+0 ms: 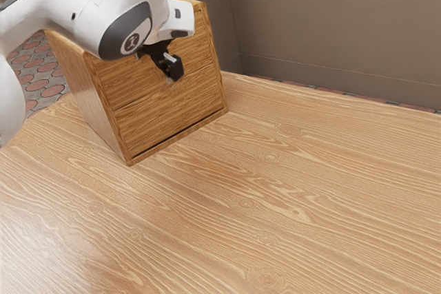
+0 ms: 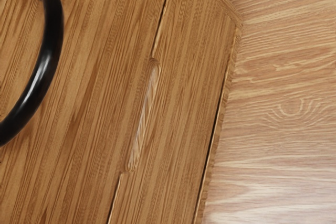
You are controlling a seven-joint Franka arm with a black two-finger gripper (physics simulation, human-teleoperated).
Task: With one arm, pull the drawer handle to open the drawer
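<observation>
A white robot arm [image 1: 83, 5] reaches its black gripper [image 1: 170, 67] up against the front of a small wooden cabinet [image 1: 93, 84] standing on a wood-grain table [image 1: 289, 191]. The gripper sits on the face of the upper drawer [image 1: 200, 43], just above the seam that separates it from the lower drawer [image 1: 172, 111]. From where I stand, whether the gripper is open or closed cannot be made out, nor whether it has hold of anything.

Seen from the hand, the drawer handle [image 2: 44, 61], a curved black bar, lies close by the gripper and stands off the drawer's grained front. Beyond it from the gripper runs the seam between the two drawers, widened in one stretch by a shallow notch [image 2: 144, 114]. Both fronts look level with each other along that seam, with no gap opened. Past the lower front, the cabinet's base meets the tabletop. Behind the cabinet, on the far side from the gripper, stands a plain brown wall [image 1: 331, 12], and a patch of red tiled floor [image 1: 38, 77] shows beside the arm.
</observation>
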